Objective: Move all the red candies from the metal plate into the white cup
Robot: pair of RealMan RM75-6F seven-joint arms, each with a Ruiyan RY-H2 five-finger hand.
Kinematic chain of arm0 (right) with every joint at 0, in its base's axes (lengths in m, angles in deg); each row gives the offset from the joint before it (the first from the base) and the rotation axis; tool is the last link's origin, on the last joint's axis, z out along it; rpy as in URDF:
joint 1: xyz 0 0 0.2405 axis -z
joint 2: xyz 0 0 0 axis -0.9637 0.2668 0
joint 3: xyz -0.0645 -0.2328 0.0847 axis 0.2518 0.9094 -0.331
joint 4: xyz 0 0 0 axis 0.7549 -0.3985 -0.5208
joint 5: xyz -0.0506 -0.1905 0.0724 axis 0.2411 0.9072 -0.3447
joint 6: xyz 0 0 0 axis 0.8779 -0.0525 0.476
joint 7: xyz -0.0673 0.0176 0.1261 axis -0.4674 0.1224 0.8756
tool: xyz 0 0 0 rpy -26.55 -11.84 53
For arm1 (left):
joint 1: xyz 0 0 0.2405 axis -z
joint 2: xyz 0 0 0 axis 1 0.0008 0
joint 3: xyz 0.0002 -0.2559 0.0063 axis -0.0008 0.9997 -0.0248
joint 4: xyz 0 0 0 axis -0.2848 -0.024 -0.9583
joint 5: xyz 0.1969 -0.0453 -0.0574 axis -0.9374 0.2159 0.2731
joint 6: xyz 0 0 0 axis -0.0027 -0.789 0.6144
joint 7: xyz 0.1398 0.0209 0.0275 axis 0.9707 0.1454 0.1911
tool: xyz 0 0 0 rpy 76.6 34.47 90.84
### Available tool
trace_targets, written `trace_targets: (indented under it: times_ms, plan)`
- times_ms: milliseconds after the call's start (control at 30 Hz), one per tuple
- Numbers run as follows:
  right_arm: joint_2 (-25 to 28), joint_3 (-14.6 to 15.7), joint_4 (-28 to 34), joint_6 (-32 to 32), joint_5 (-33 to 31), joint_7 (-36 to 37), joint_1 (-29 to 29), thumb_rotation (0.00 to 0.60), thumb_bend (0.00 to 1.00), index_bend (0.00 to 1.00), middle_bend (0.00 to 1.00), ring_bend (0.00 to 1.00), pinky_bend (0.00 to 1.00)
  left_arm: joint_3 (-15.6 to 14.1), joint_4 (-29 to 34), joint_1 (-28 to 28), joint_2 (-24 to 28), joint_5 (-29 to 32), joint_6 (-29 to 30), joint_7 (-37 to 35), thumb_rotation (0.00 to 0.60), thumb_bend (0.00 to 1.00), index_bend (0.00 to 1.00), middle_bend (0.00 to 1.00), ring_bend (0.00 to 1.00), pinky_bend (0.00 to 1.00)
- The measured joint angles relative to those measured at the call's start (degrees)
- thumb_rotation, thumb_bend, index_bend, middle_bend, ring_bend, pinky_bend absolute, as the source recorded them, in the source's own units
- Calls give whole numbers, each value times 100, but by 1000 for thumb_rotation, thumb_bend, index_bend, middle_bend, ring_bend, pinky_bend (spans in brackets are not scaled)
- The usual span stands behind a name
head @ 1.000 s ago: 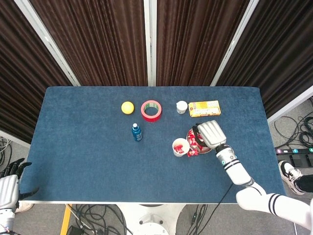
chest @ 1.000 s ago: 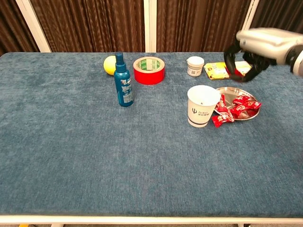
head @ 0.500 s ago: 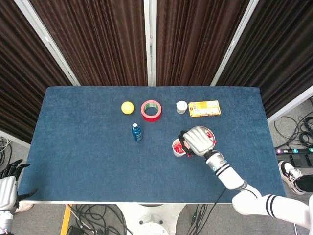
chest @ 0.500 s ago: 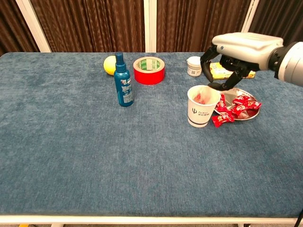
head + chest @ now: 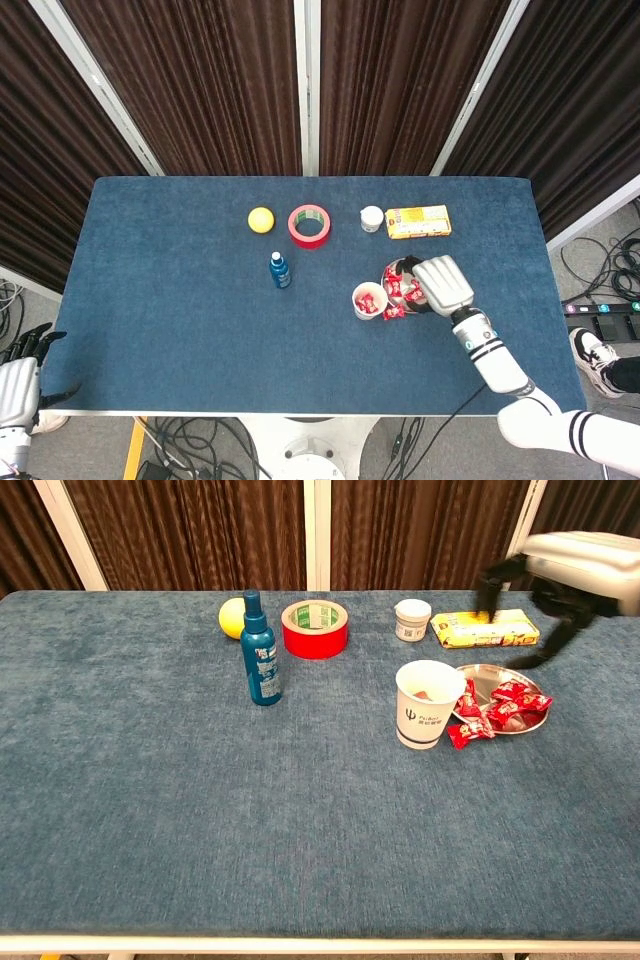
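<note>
The white cup [image 5: 425, 703] [image 5: 368, 299] stands mid-table with red candy showing inside. Just right of it lies the metal plate [image 5: 491, 679] [image 5: 391, 271], holding several red candies [image 5: 510, 702] [image 5: 400, 290]. One red candy [image 5: 469, 732] lies on the cloth between cup and plate. My right hand [image 5: 566, 572] [image 5: 443, 284] hovers above the plate's right side, its fingers spread and hanging down with nothing in them. My left hand [image 5: 20, 376] hangs off the table's left front corner, fingers apart and empty.
At the back stand a blue spray bottle [image 5: 259, 652], a yellow ball [image 5: 231, 617], a red tape roll [image 5: 315, 628], a small white jar [image 5: 411, 620] and a yellow box [image 5: 487, 628]. The table's blue cloth [image 5: 200, 810] stretches bare to the front and left.
My right hand went from the plate to above the cup, dropped a red candy in, and has swung back right over the plate, now empty. The left hand stayed put.
</note>
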Motion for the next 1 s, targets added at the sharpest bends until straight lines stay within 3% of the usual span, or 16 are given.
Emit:
trace_targets:
  times_ms: [200,400,733,1000]
  plan:
    - [-48,305,-296,220,82,-40,69,600,30,463,368,828,1000,-14,121,22,36,-40,-4,50,600,50,296,222,135,190]
    - [-521,507,-783,284,351,-344,56,600,104,463,282,793,1000,-43,229,-15,93,-47,49,107,600,50,296,222,135,190]
    - [-1344,431,-1717,484,355,-503,-90,600,124,427,206,749,1000,-68,243,-80,140,-24,106,58,600,50,296,222,135,190]
    - [-1612,398,-1947,542,354,-529,-115,600,153,430,207,748,1000,-78,169,-83,119,-20,64,-45,600,49,296,222,135,190]
